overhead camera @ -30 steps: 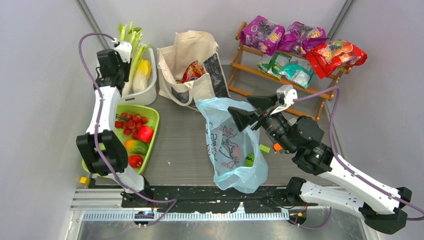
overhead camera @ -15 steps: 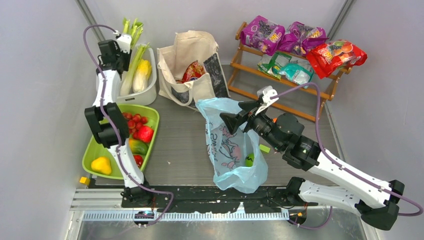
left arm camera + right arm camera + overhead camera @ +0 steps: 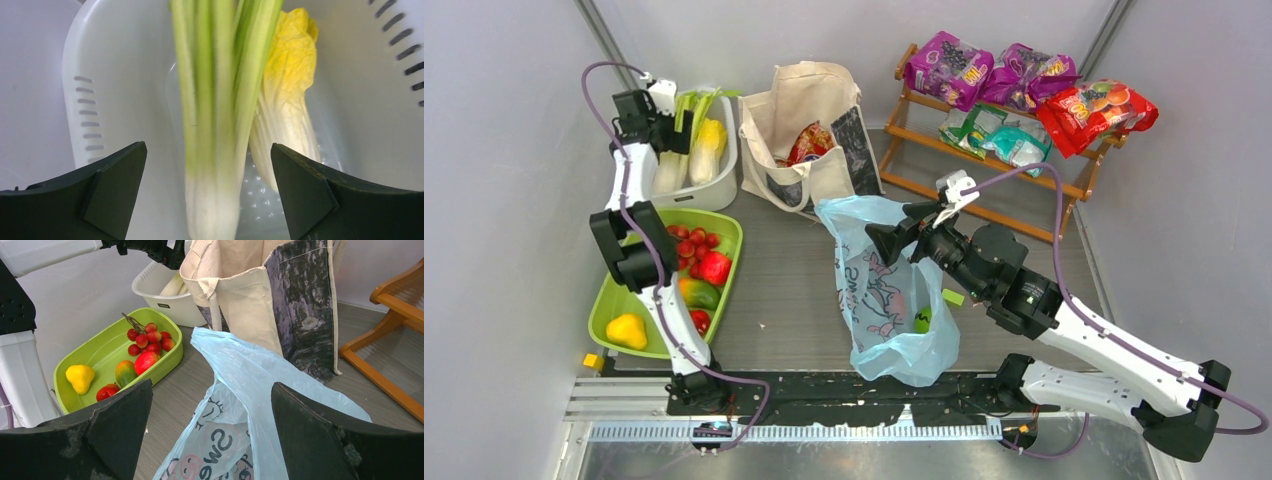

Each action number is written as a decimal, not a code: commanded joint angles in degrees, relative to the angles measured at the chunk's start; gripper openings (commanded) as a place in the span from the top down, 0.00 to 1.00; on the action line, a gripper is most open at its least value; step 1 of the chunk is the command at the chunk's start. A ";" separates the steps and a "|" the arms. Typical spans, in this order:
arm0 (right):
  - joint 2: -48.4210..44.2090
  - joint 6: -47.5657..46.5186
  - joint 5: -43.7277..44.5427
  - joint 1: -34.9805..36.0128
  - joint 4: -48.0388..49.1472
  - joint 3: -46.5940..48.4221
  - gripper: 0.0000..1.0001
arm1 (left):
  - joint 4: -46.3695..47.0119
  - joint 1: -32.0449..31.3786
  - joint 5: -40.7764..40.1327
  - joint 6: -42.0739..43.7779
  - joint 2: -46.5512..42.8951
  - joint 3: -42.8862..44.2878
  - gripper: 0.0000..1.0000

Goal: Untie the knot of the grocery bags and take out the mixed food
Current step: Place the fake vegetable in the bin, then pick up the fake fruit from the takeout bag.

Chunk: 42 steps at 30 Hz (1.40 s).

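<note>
Left gripper [image 3: 207, 146] standing wide open over white tub [image 3: 115, 50], gripping nothing; green-white stalks [image 3: 215, 100] lying between jaws, touching neither. Yellow vegetable [image 3: 290, 85] lying just beside stalks in tub. Right gripper [image 3: 212, 385] also gaping wide, empty, hovering over mouth of light-blue bag [image 3: 260, 375]. Bag lying at table [image 3: 784, 270] centre, green fruit [image 3: 922, 320] showing inside. Canvas tote [image 3: 809, 130] standing behind, red packet [image 3: 809, 143] sitting in it. Other fruits [image 3: 150, 337] lying in green tray [image 3: 100, 347].

A grey wood-grain worktop [image 3: 784, 290] sits enclosed by plain pale walls on the left [image 3: 494, 200], far side and right [image 3: 1199, 220]. A slatted wooden rack [image 3: 924, 141] stands at the far right. A ridged metal rail [image 3: 824, 431] runs along the near edge. The light is soft and even.
</note>
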 commanded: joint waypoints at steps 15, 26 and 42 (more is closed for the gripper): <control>-7.20 -2.56 -0.94 -0.02 -10.98 0.05 0.11 | 7.38 -13.24 6.67 -24.69 -33.77 -23.00 0.00; -1.51 -2.89 1.15 12.31 -19.36 5.45 0.36 | 6.26 -24.70 6.48 -33.84 -65.36 -49.72 0.00; 13.87 22.24 10.65 13.21 -45.21 5.57 0.29 | 13.14 -43.94 9.59 -60.41 -85.82 -75.40 0.00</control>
